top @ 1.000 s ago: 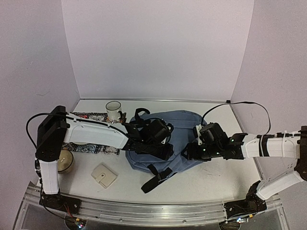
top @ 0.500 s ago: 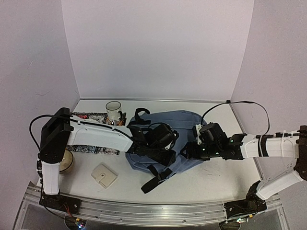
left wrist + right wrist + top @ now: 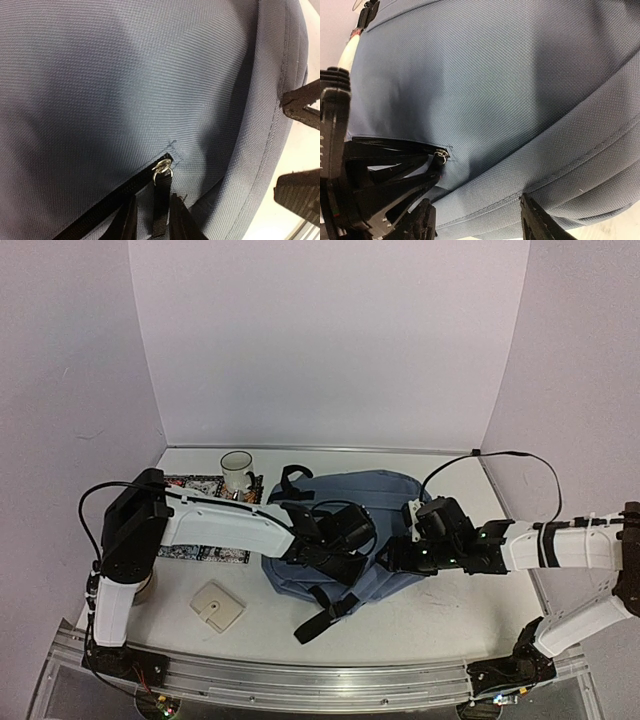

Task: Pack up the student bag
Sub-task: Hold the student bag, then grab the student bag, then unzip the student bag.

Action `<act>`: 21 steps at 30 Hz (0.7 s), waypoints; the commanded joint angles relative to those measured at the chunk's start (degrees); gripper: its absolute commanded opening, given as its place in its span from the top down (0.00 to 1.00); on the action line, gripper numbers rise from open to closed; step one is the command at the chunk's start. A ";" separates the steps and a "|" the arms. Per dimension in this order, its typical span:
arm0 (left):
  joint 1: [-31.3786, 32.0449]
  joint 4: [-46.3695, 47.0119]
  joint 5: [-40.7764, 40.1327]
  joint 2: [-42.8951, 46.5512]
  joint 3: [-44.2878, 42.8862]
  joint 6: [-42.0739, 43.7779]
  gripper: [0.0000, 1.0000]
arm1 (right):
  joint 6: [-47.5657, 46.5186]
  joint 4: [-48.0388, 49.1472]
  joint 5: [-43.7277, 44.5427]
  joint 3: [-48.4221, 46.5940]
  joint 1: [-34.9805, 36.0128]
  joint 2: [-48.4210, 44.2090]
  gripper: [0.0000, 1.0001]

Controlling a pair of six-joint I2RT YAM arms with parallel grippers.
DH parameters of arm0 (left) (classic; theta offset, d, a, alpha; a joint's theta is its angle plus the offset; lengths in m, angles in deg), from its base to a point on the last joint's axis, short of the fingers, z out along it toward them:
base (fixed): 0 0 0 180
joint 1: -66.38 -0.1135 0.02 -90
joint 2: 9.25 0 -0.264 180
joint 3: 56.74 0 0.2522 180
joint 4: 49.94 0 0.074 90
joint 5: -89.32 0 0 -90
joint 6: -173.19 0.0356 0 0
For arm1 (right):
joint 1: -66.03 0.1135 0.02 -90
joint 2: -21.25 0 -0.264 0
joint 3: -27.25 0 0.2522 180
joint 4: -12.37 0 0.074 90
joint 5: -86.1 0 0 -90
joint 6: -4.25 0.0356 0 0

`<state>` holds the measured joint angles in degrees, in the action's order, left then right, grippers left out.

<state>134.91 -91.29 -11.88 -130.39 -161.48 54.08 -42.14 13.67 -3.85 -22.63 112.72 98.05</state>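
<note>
The blue-grey student bag (image 3: 385, 502) lies flat mid-table, black handle (image 3: 293, 480) at the far left, straps (image 3: 325, 612) trailing toward me. My left gripper (image 3: 347, 540) rests on the bag's near side. In the left wrist view its fingers (image 3: 129, 220) stand narrowly apart around the black zipper pull tab (image 3: 161, 205), just below the silver slider (image 3: 163, 167) at the end of the shut zipper. My right gripper (image 3: 393, 558) is wide open at the bag's near right edge; its fingers (image 3: 422, 222) straddle the bag's seamed side (image 3: 560, 165) and also show in the left wrist view (image 3: 300, 100).
A white mug (image 3: 237, 472) stands at the back left on a patterned mat (image 3: 200, 552) that runs under the left arm. A beige square wallet (image 3: 216, 606) lies front left. A round yellowish object (image 3: 143, 585) shows partly behind the left arm's base.
My left gripper has slid right and toward me across the bag, closing in on the zipper slider and the right gripper. The right arm has barely moved.
</note>
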 commanded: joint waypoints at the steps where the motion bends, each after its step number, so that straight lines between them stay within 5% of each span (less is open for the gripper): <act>1: 0.56 -1.10 0.35 -2.62 -2.16 -1.44 0.83 | 0.48 -0.38 1.25 -1.08 0.20 1.60 0.40; 5: 0.56 -1.10 0.07 -1.30 -1.29 -2.23 1.00 | -0.31 -0.30 0.88 -2.89 0.18 3.65 0.38; 21: 0.13 -3.27 -5.75 13.89 15.08 -8.62 1.00 | 3.23 -0.38 6.63 -0.63 -2.01 10.61 0.30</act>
<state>135.22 -90.79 -14.75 -121.88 -150.79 48.90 -40.67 16.12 -1.40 -24.81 112.40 107.20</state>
